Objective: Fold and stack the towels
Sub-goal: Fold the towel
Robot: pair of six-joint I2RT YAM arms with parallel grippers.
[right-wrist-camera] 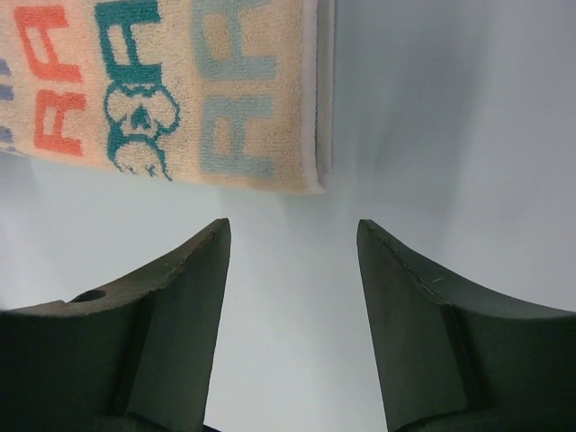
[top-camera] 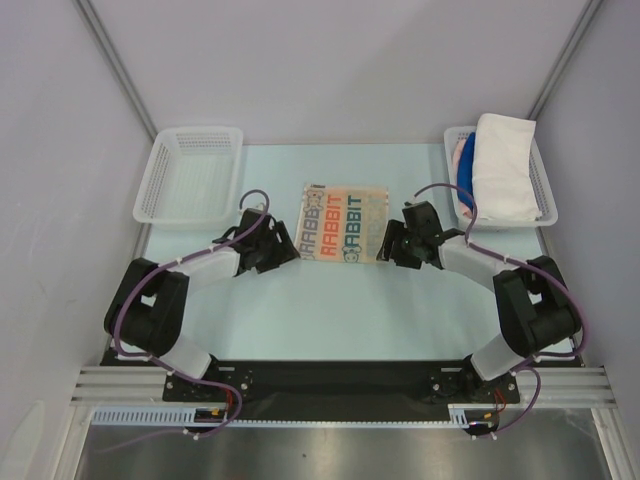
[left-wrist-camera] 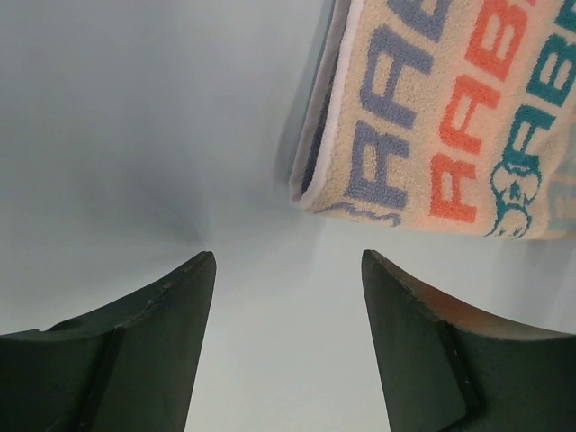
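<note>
While the pale blue-green desk (top-camera: 330,310) carries everything, the task's things sit in two places. A white plastic mesh basket (top-camera: 160,160) stands at the far left and a second white mesh basket (top-camera: 543,190) at the far right. The plain white folded towel (top-camera: 503,165) lies on top in the right basket, with a pink towel (top-camera: 463,152) and a blue towel (top-camera: 466,195) showing beside it. The cream towel with orange, teal and grey lettering (top-camera: 345,222) lies flat mid-desk between the arms. Its side edges look doubled, so I judge it at least partly folded.

The left gripper (left-wrist-camera: 288,261) hovers just short of the cream towel's near left corner, jaws spread and holding nothing. The right gripper (right-wrist-camera: 292,229) mirrors it at the near right corner, likewise spread and empty.

The main risk is an uneven pinch. If one gripper catches only the upper layer at its corner, the fold would peel open. If the two close at different depths, the cloth would skew and the next fold would come out crooked. Pressing too low could also scrape the fingers on the desk and push the towel away.

Count: one desk, two baskets, four towels in view (cream, white, pink, blue), two grippers.
</note>
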